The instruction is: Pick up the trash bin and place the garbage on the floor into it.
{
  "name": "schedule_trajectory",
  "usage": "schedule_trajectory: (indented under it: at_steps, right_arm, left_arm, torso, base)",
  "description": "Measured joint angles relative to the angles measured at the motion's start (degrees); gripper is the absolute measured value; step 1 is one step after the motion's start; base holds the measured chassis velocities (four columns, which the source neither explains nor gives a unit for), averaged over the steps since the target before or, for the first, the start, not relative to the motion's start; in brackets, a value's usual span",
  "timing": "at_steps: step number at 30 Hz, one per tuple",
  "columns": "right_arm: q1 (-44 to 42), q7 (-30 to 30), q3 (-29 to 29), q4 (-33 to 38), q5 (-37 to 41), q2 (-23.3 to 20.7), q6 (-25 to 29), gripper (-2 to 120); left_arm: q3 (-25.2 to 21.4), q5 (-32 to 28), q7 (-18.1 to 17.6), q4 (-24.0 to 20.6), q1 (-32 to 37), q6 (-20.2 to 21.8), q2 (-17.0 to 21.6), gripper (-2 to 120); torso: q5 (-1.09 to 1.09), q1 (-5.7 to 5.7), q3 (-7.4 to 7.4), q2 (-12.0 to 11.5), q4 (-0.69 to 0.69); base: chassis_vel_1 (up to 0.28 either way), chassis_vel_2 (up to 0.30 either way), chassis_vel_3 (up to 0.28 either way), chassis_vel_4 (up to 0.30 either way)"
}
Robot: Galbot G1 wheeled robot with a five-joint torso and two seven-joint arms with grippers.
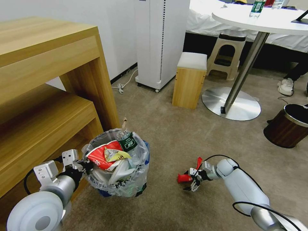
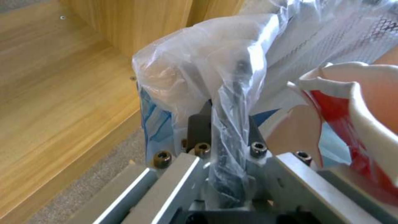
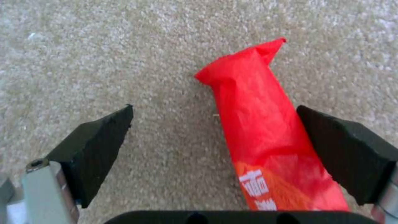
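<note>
Our right wrist view shows the right gripper (image 3: 215, 137) spread around a red wrapper (image 3: 265, 137) on the floor (image 3: 124, 62); our left gripper (image 2: 226, 124) pinches the trash bin (image 1: 120, 189) rim beside the wooden shelf (image 1: 48, 106).

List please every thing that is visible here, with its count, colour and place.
bin: 1, blue, clear-lined, full, by shelf
wrapper: 1, red, on carpet between right claw's fingers
carpet: beige
shelf: 1, wood, left
stool: 1, wood, white top
plastic stool: 1, beige
table: 1, white, round
brown bin: 1, right
white unit: 1, rear
left claw: shut on bin's rim
right claw: open, low over carpet
</note>
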Motion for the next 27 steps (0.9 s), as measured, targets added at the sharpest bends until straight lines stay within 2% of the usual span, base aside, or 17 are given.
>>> schedule_trajectory:
  at_steps: [7,15,27]
  right_arm:
    - [0.04,0.12,-0.13,0.35,-0.23,-0.28,-0.03,100]
    - [-0.25,-2.54,-0.08,2.99,-0.97,-3.64,-1.02,100]
    - [0.74,-1.12,0.78,-0.04,-4.47,-1.87,-0.21,99]
  left_arm:
    - [-0.1,-0.01,0.04,-0.01,-0.1,-0.04,0.2,1]
    - [-0.14,-0.18,0.4,0.4,-0.6,-0.17,0.65,1]
    - [-0.58,-0.24,0.86,0.62,-0.44,-0.35,0.8,1]
  torso:
    - [0.0,0.0,0.0,0.0,0.0]
    - [0.0,0.0,0.0,0.0,-0.01]
    - [0.0,0.0,0.0,0.0,0.0]
  base:
    - [0.0,0.0,0.0,0.0]
    - [0.0,0.0,0.0,0.0]
    - [0.0,0.0,0.0,0.0]
